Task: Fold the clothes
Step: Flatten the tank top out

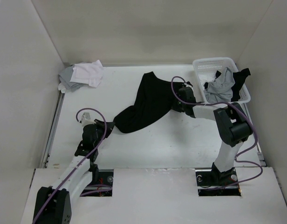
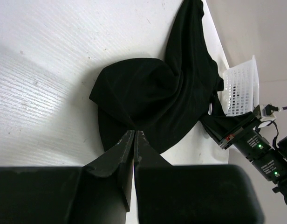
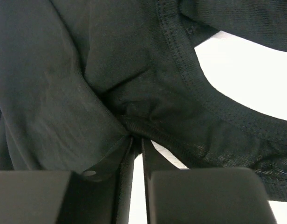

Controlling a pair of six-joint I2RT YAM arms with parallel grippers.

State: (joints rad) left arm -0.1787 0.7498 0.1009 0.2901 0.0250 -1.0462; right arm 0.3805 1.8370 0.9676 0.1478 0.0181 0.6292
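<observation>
Both jaws clenched on the black top [image 1: 150, 102] strung across mid table [image 1: 181, 149], left gripper [image 2: 134, 134] toward the left edge, right gripper [image 3: 137, 139] on a stitched edge near the basket [image 1: 213, 59]; draw apart evenly and low to flatten.

The black sleeveless top [image 1: 150, 102] was soft, matt knit cloth, creased, with a stitched, ribbed hem along its edge. The table [image 2: 50, 70] was white and matt, its surface finely ridged. The basket [image 1: 211, 61] was white slotted plastic. The grey garment [image 1: 220, 86] in it looked like dull, soft cloth. The fingers [image 2: 116, 156] of the left gripper [image 2: 134, 133] looked like matt black plastic.
</observation>
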